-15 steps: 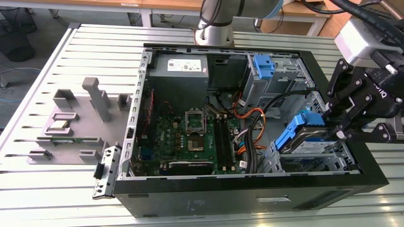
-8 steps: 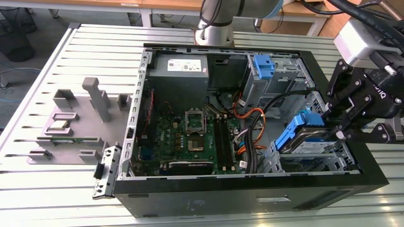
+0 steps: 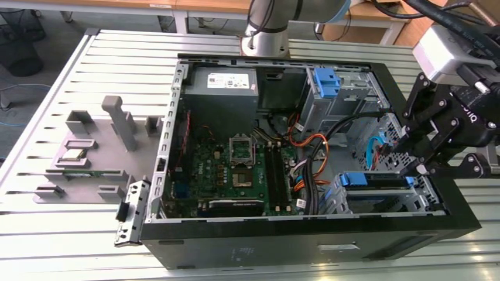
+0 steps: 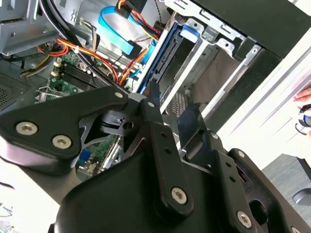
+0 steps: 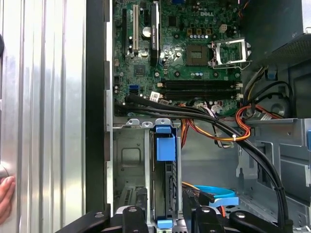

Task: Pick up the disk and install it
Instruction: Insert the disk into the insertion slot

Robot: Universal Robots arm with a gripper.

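Nearest in the first wrist view, the gripper (image 5: 167, 213) has its fingers (image 5: 133, 216) apart, one on each side of the disk (image 5: 164, 170). The disk stands on edge in the drive cage (image 5: 127, 155), its long axis running straight ahead from the fingers toward the motherboard (image 5: 194, 48).

Soft, even white light fills all three views — the ribbed metal table (image 3: 62, 240) glares nearly white in the exterior and first wrist views, the open computer case (image 3: 312, 249) is dim inside, and the black gripper (image 4: 171, 99) carries a dull grey sheen in the second wrist view.
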